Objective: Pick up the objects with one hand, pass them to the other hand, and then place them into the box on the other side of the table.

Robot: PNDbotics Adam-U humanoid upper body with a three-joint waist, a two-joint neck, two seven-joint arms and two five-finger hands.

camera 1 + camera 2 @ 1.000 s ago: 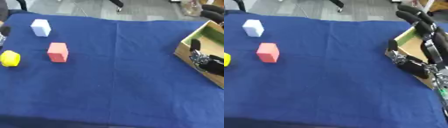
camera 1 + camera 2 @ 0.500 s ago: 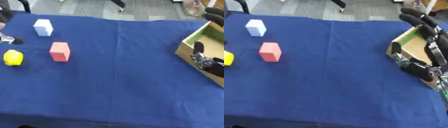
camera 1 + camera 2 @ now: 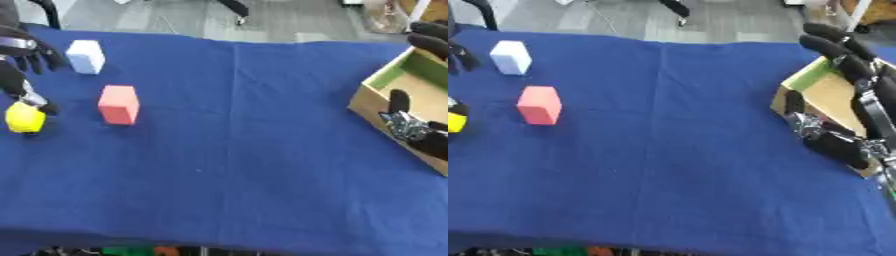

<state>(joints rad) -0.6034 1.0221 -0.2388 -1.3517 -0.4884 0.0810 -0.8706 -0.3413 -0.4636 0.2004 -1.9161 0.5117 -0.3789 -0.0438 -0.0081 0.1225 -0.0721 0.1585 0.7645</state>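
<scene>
Three objects lie on the blue cloth at the left: a white block (image 3: 86, 56), a pink block (image 3: 118, 104) and a small yellow object (image 3: 24, 117). My left hand (image 3: 13, 75) comes in at the left edge, open, between the white block and the yellow object. Its lowest fingertip is right at the yellow object's top; I cannot tell whether it touches. My right hand (image 3: 875, 107) is open over the cardboard box (image 3: 367, 102) at the right edge, fingers straight, thumb by the box's near wall. It holds nothing.
The box has a green inner wall (image 3: 422, 70) and stands at the table's right edge. A wide stretch of blue cloth (image 3: 245, 150) separates the objects from the box. Grey floor and chair legs lie beyond the far edge.
My left hand has come further into view and lowered toward the yellow object. The right hand stays over the box. The view has shifted slightly.
</scene>
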